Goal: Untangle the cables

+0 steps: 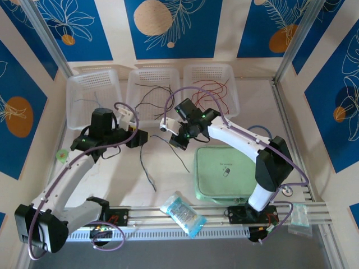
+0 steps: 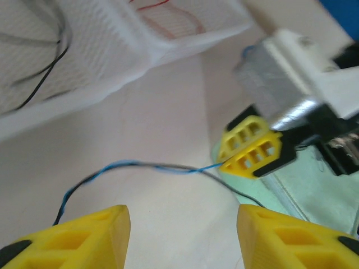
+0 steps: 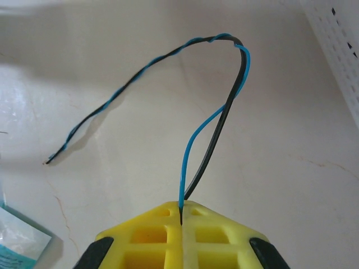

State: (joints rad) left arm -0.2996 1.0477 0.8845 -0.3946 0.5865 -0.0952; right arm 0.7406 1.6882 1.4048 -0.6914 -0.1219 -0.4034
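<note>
**Mia:** What is the right pincer (image 3: 181, 216) doing?

**Tom:** It is squeezing shut on the blue cable, not the black one. They are twisting round each other. The loose end is lying on the counter (image 1: 129, 179).

**Mia:** Where is that happening?

**Tom:** Just off the far left corner of the green bag (image 1: 224, 174).

**Mia:** And the left pincer (image 2: 182, 216)?

**Tom:** It is standing open and holding nothing. The cables are running across just past its yellow fingers (image 2: 84, 235), over to the right pincer beside the green bag.

**Mia:** So what are you worrying about?

**Tom:** I am thinking it might bite both cables at once. They are lying so close together. Then pulling would be making the twist tighter, not looser.

**Mia:** Anything else?

**Tom:** The cables are very thin. If the left pincer is tugging too hard, the blue one could be slipping out of the right pincer. Then it would be flopping down by the green bag in a worse mess.

**Mia:** The two pincers are looking very close to each other.

**Tom:** Yes, so they could be bumping together. Or the left pincer could be closing on air, because thin cables are wobbling and are easy to miss.
</note>
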